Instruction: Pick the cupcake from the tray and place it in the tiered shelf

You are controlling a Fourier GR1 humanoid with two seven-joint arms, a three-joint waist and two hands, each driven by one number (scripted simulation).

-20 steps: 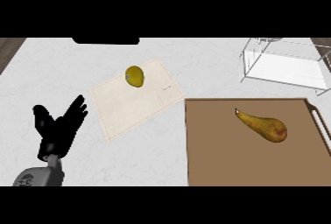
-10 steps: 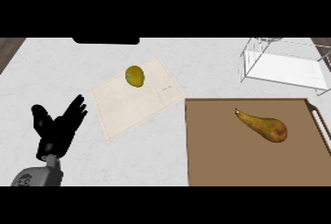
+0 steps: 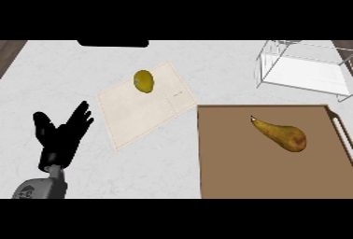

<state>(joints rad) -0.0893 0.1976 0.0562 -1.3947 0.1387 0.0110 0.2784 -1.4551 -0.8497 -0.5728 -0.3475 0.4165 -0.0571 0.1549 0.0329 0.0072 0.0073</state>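
No cupcake shows anywhere in the head view, so how far the task has come cannot be settled. The flat brown rectangular tray (image 3: 228, 177), smooth, with a low raised rim and a pale handle on its far-right side, carries only a brownish-yellow pear (image 3: 281, 134), long-necked and speckled, lying on its side with its stem pointing up-left. Up and to the right of the tray stands the white wire-framed tiered shelf (image 3: 303, 70) with see-through sides and a pale floor; nothing can be seen on the part of it that is in view, and its right end is cut off by the picture's edge. Just left of the tray, with one corner almost touching it, lies a thin beige rectangular mat (image 3: 141, 116), turned askew on the white marbled bench (image 3: 62, 74), and a small round yellow-green fruit (image 3: 143, 81) sits at the middle of the mat's far edge. Well to the left of the tray, the left robot hand (image 3: 60, 135), black on a grey forearm, rests with its fingers spread wide and upright, holding nothing. The right robot hand does not show.
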